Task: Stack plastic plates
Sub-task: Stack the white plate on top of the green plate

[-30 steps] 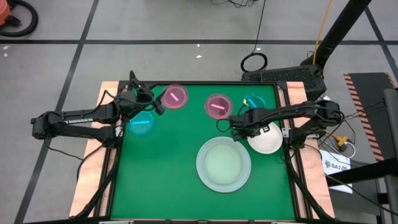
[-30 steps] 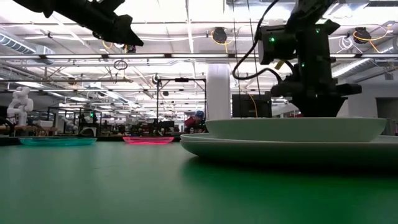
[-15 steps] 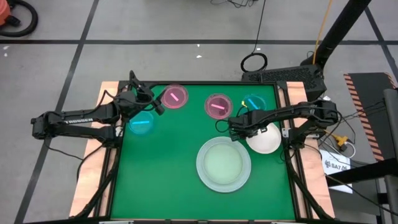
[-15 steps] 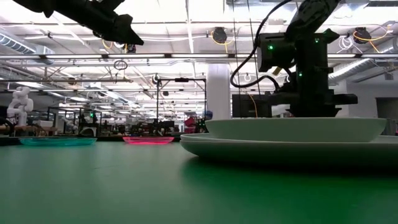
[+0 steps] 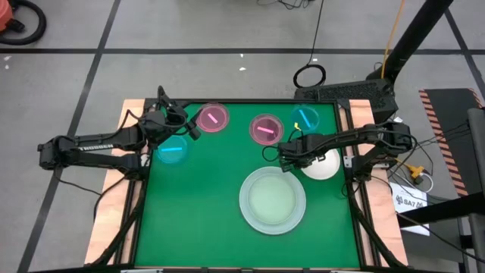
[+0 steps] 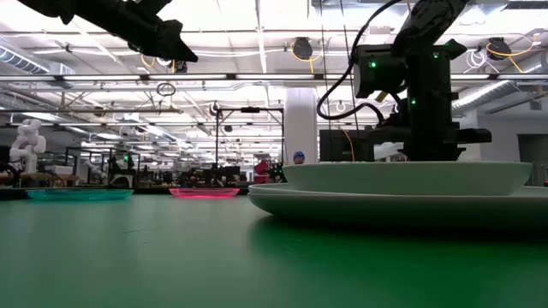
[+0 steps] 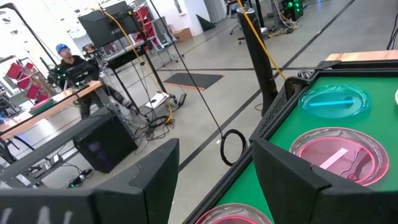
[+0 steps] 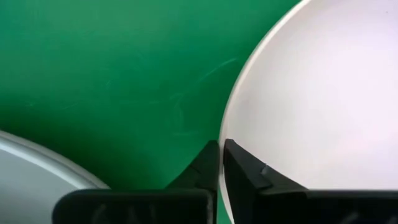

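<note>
A small white plate [image 5: 322, 164] lies at the table's right. My right gripper [image 5: 290, 157] is shut on its left rim. A large pale mint plate [image 5: 273, 199] rests inside a grey one [image 5: 247, 214] at the near middle. Two pink plates [image 5: 213, 118] [image 5: 266, 129] and two teal ones [image 5: 173, 150] [image 5: 307, 119] lie along the far side. My left gripper [image 5: 191, 125] hangs open above the table between the left teal and left pink plates, touching nothing. My right gripper pinches the white plate's rim [image 8: 225, 134] between its two fingers, one finger [image 8: 249, 173] over the plate's inside and the other [image 8: 200, 168] outside it. The fingers come from above, pointing down, at the edge facing the table's left. The plate lies level.
The green mat [image 5: 197, 205] has free room at its near left. The mint-and-grey stack lies just near-left of the white plate. Wooden side boards [image 5: 114, 189] and black frame rails edge the table. A person [image 7: 65, 56] stands in the room beyond.
My right gripper has shut on the white plate's left rim and has shifted a little toward the table's left. My left arm has kept still.
</note>
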Controlling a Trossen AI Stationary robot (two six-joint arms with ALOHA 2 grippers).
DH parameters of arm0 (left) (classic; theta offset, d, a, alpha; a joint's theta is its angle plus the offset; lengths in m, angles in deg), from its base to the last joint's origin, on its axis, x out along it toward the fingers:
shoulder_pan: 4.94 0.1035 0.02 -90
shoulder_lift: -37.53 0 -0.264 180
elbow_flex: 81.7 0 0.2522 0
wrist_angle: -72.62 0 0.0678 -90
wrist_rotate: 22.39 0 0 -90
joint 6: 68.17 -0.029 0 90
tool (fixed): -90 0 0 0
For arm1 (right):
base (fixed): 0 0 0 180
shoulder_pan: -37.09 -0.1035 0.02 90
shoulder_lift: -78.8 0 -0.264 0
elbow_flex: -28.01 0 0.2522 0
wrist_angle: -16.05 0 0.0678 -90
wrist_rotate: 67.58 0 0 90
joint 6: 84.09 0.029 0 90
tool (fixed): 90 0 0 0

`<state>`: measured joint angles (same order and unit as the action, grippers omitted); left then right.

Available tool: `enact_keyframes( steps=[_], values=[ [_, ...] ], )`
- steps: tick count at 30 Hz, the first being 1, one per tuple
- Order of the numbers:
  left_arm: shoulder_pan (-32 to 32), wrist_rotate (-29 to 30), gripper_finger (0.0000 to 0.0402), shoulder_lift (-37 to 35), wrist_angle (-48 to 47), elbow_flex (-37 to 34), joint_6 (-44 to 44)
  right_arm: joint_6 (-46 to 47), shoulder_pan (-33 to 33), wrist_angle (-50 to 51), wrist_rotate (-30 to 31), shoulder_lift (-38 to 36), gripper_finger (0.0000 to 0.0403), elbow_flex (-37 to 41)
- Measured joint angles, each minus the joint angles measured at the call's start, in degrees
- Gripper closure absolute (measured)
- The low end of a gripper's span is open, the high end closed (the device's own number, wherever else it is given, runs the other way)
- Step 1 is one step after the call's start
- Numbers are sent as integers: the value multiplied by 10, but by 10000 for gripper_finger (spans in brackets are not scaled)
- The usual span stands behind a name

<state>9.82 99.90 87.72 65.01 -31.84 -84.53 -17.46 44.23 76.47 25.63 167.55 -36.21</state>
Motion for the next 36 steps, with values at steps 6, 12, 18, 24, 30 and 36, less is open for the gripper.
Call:
enact_keyframes(
  steps=[6,12,18,24,30,36],
  values=[
    [0,0,190,0,0,0,0,-1,0,2,-4,0,397,0],
    [0,0,190,0,-1,0,1,-14,0,54,-9,0,399,-28],
    [0,0,190,0,-5,0,1,-42,-4,118,-3,0,399,-87],
    [0,0,190,0,-5,0,1,-90,-27,141,-2,0,400,-158],
    [0,0,190,0,-5,0,1,-121,-71,145,12,0,400,-229],
    [0,0,190,0,-4,0,1,-188,-135,105,26,0,401,-275]
  ],
)
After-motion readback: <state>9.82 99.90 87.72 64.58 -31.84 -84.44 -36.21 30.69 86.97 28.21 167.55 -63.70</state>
